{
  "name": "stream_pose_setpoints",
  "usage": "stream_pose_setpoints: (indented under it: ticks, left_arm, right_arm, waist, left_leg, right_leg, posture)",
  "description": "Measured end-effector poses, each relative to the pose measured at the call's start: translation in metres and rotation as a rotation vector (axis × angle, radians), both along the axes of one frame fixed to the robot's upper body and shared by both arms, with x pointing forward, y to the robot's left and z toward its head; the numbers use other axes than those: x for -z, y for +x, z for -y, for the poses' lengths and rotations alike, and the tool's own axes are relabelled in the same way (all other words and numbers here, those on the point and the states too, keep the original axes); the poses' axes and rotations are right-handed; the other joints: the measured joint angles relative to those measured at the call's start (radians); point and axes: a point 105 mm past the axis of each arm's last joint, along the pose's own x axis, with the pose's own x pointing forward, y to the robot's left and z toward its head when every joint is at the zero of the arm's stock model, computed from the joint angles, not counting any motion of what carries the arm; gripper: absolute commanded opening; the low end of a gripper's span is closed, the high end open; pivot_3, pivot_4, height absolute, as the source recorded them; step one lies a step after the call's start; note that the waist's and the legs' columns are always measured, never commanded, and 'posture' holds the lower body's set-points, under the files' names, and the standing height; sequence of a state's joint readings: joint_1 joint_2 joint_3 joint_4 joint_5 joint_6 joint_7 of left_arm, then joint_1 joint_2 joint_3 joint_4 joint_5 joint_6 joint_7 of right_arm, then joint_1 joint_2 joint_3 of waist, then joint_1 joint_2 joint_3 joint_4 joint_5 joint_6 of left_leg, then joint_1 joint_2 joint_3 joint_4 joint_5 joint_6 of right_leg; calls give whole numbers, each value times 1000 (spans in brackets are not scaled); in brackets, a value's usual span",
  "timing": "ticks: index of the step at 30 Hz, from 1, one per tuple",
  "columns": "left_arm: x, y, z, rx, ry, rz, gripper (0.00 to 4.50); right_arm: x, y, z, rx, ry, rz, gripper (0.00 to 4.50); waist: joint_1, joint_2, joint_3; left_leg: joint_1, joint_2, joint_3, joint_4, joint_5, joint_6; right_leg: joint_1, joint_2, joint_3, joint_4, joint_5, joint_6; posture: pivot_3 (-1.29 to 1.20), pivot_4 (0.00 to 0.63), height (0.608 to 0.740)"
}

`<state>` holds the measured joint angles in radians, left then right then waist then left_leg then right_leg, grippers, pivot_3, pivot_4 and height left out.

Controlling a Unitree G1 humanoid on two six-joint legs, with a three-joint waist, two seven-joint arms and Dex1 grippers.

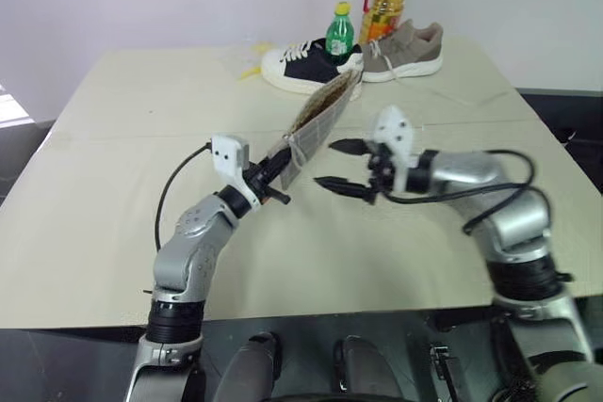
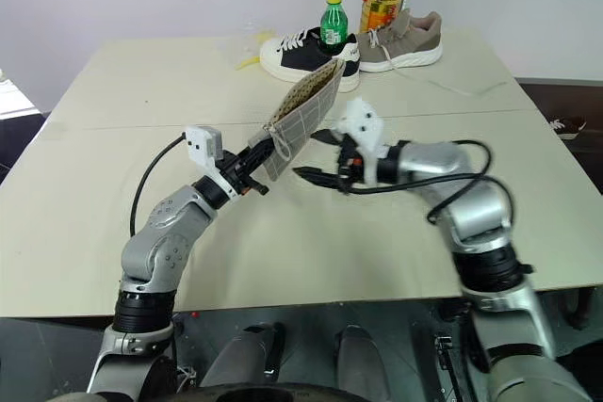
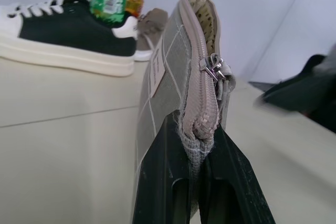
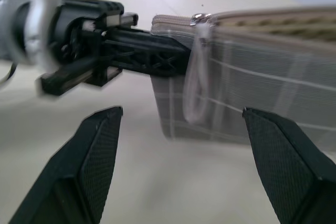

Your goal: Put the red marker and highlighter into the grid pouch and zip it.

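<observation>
My left pincer (image 1: 280,179) pinches the pouch (image 1: 318,122) by its corner, aloft, so my spread right pincer (image 1: 342,167) can reach the zip-pull (image 4: 201,20).

The grey woven-cloth grid pouch (image 3: 163,77) looks matt, with a beige coil zipper, a shiny metal zipper pull (image 3: 212,66) and a frayed corner. The black plastic fingers (image 4: 94,156) of the right gripper (image 1: 344,166) carry a fine cross-hatched texture. The pale beige table top (image 1: 113,233) is smooth and matt; at twelve o'clock stands a glossy green plastic bottle (image 1: 339,33).
</observation>
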<state>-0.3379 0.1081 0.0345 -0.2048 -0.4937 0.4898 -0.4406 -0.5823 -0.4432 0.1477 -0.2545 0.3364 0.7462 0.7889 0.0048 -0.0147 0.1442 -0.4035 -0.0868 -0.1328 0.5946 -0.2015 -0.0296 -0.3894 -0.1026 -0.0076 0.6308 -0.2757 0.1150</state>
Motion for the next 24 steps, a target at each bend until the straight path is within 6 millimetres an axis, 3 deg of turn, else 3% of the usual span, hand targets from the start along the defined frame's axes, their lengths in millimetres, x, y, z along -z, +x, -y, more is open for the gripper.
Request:
stream_pose_setpoints:
  ticks: [3, 6, 10, 12, 16, 20, 24]
  left_arm:
    - [1, 1, -4, -13, 6, -8, 0]
    - [0, 2, -9, -30, -1, -8, 0]
    - [2, 2, -15, -51, 14, -10, 0]
    - [2, 1, -15, -49, 16, -8, 0]
    - [3, -1, -17, -48, 31, -5, 0]
    - [8, -4, -20, -45, 58, -14, 0]
    - [16, -10, -36, -64, 154, -3, 0]
  right_arm:
    - [7, 12, -14, 58, 35, -31, 3787]
    - [8, 20, -32, 92, 82, -53, 2943]
    - [9, 22, -36, 108, 87, -52, 797]
    - [8, 24, -33, 128, 71, -37, 26]
    - [6, 30, -18, 163, 9, 15, 26]
    - [-11, 47, 4, 228, -69, 140, 26]
    - [-32, 83, 61, 451, -156, 242, 26]
  waist:
    - [1, 0, 0]
    - [0, 0, 0]
    - [6, 0, 0]
    - [7, 0, 0]
    - [4, 0, 0]
    - [0, 0, 0]
    - [-2, 0, 0]
  left_leg:
    - [0, -1, 0, 0, 0, 0]
    - [0, -1, 0, 0, 0, 0]
    - [0, -2, 0, 0, 0, 0]
    - [0, -2, 0, 0, 0, 0]
    - [0, -2, 0, 0, 0, 0]
    - [0, -1, 0, -1, 0, 0]
    - [0, -1, 0, -1, 0, -1]
  right_leg:
    - [0, 0, 0, 0, 0, 0]
    - [0, 0, 0, 0, 0, 0]
    - [0, 0, 0, -1, 0, 0]
    - [1, 0, 0, -1, 0, 0]
    - [0, 0, 0, 0, 0, 0]
    - [0, 0, 0, 0, 0, 0]
    - [0, 0, 0, -1, 0, 0]
  posture:
    - [0, 150, 734]
    - [0, 150, 734]
    - [0, 150, 734]
    - [0, 150, 734]
    - [0, 150, 734]
    - [0, 150, 734]
    - [0, 150, 734]
